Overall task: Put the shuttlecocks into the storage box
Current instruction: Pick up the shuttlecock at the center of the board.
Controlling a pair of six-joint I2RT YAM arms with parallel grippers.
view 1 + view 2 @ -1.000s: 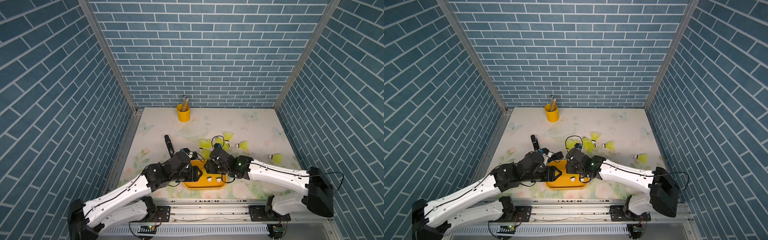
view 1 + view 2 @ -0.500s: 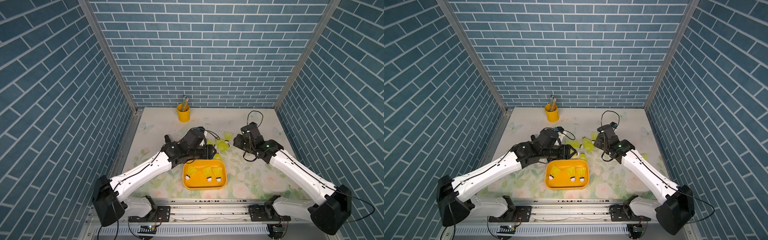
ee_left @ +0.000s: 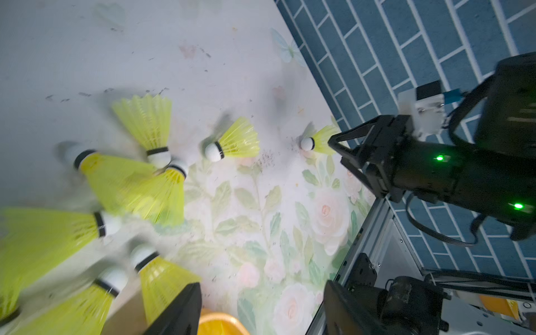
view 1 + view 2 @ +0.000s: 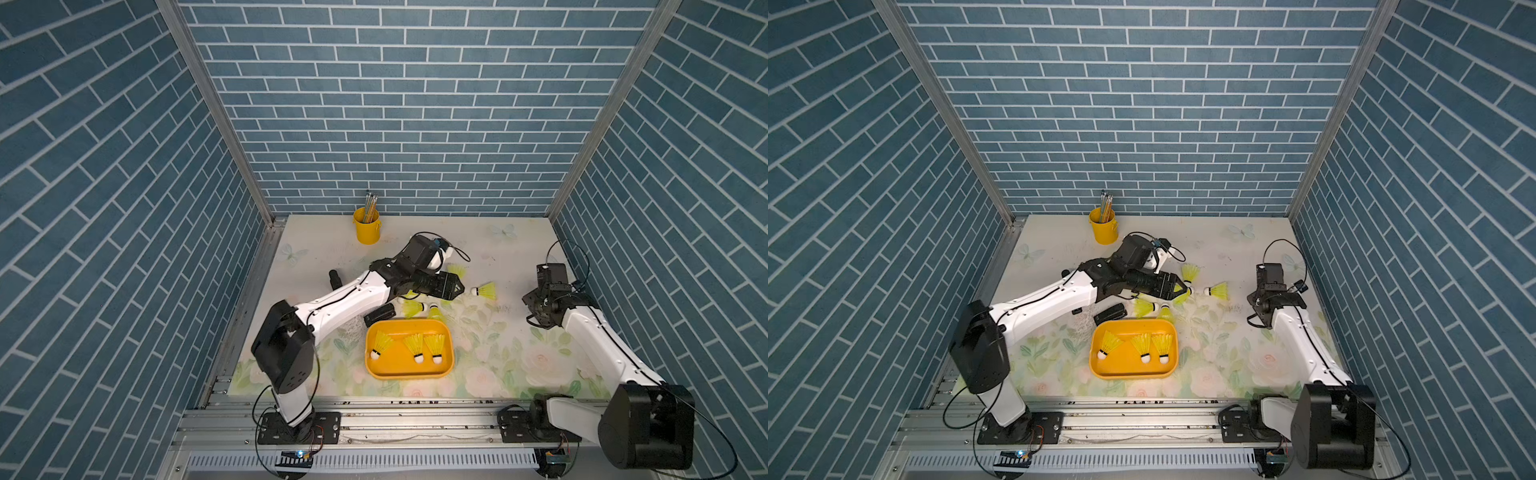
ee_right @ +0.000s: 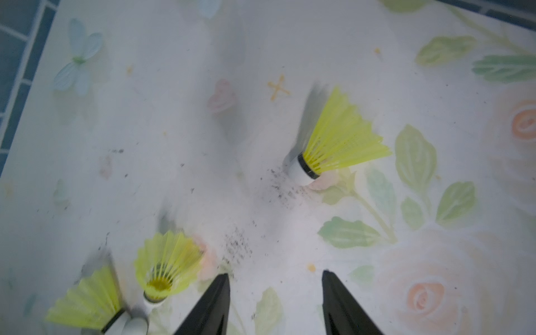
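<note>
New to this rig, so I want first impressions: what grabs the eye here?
Three neon shuttlecocks lie side by side in the orange storage box near the front edge. Loose shuttlecocks lie scattered on the floral table just behind it, around the open left tool.

Three shuttlecocks in the storage box; others (a cluster) lie behind it.

No lettering, brand name or number can be read anywhere in these views. A tiny white mark on the left arm, seen in a top view, is too small to make out. A small orange cross is printed on the floral surface.
</note>
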